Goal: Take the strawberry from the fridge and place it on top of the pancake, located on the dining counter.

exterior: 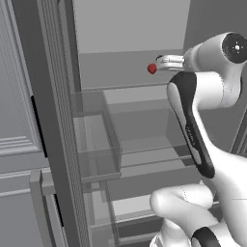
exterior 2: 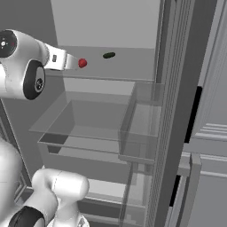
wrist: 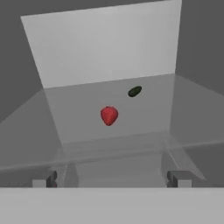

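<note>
Nearest the cameras, the white arm is seen rising from the base, bent at its elbow and stretched forward into the open fridge (exterior: 58, 120). In the hand view, the gripper (wrist: 113, 178) is shown with its two dark fingertips (wrist: 45, 179) set far apart at the bottom of the picture, released, with nothing held between them. In the left base view the gripper (exterior: 166, 62) is seen at the end of the wrist, level with an upper shelf; in the right base view it (exterior 2: 71, 61) is seen reaching in from the left.

Just ahead of the fingers, the strawberry (wrist: 109, 115) is found lying on the clear glass shelf (wrist: 144, 109), roughly midway between the two fingertips as the hand camera sees it, and apart from both. In the left base view the strawberry (exterior: 152, 68) is seen just beyond the gripper's tip, and in the right base view the berry (exterior 2: 82, 63) sits just beside that tip; whether contact is made cannot be told from these side views.

Further back on the same shelf, a small dark, near-black item (wrist: 134, 91) is seen, behind the strawberry and a little to its right in the hand view. It is also seen in the right base view (exterior 2: 108, 55), beyond the berry.

Behind both, the pale back wall (wrist: 105, 43) of the fridge is seen. Below the upper shelf, clear door bins (exterior 2: 142, 124) and lower glass shelves are visible.
</note>
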Robot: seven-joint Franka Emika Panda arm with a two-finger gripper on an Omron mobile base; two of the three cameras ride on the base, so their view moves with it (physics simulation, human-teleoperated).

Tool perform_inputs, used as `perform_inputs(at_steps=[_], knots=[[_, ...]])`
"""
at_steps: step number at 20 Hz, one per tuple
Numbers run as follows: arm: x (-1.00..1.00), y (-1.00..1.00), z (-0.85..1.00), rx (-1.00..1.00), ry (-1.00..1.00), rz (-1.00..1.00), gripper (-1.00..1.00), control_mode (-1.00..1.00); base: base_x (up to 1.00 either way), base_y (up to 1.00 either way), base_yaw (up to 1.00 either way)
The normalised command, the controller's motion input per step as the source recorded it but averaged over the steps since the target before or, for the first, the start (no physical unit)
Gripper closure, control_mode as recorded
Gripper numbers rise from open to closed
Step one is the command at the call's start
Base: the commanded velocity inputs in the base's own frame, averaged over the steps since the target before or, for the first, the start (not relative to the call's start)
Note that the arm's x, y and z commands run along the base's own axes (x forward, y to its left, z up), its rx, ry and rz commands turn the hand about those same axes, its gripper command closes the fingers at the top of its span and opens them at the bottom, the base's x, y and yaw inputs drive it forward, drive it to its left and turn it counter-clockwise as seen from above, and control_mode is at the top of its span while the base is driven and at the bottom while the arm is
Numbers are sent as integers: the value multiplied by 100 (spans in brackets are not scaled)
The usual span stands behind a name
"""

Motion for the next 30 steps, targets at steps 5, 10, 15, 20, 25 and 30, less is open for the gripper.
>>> perform_inputs(at_steps=[5,10,15,20,25,30], knots=[[93,0,-17,-6,30,0,-100,-100,0,0,0],[46,2,-15,-4,12,0,-100,-100,0,0,0],[40,0,-9,0,-4,0,-100,-100,0,0,0],[40,0,-21,-1,-4,0,-100,-100,0,0,0],[42,1,-26,0,0,0,-100,-100,0,0,0],[43,0,-4,0,0,0,-100,-100,0,0,0]])
